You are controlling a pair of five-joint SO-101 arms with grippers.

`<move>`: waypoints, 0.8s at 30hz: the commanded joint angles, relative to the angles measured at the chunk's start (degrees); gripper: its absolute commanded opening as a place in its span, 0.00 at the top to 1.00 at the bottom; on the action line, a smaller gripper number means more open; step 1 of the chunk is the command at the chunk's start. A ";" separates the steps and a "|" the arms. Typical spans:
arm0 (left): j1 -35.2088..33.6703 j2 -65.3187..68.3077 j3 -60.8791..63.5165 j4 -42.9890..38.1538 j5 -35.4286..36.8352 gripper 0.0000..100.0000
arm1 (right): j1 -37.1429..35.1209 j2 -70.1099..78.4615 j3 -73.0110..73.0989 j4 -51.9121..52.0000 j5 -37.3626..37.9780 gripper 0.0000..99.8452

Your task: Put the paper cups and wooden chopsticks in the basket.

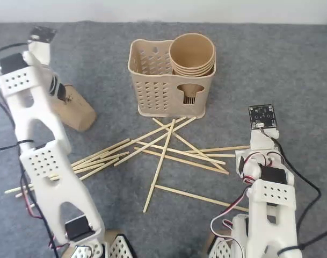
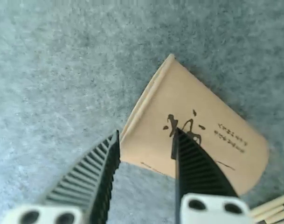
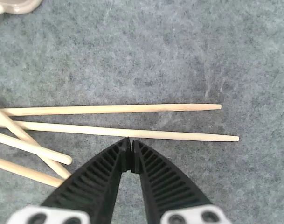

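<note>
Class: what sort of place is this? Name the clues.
Likely a robot training bench, not a kitchen: two robot arms at a grey mat, with a basket of stacked paper cups and scattered wooden chopsticks.

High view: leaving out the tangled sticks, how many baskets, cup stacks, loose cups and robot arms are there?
Basket: 1
Cup stack: 1, standing in the basket
Loose cup: 1, on its side on the table
Arms: 2, left arm and right arm
Total: 5
</note>
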 commanded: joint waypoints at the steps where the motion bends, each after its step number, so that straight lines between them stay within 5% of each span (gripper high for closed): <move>1: 1.67 -0.26 2.15 1.85 2.11 0.82 | 0.22 -1.54 -0.26 -0.48 0.44 0.99; 12: -1.76 -9.05 -2.33 1.85 9.49 0.82 | 0.22 -1.27 -0.26 -0.84 0.53 0.99; 18: -3.34 -15.56 -2.33 1.93 13.80 1.00 | 0.22 -1.27 -0.26 -0.84 0.62 0.99; 24: -3.16 -15.21 -2.33 1.23 13.98 0.99 | 0.22 -1.19 -0.26 -0.84 0.53 0.99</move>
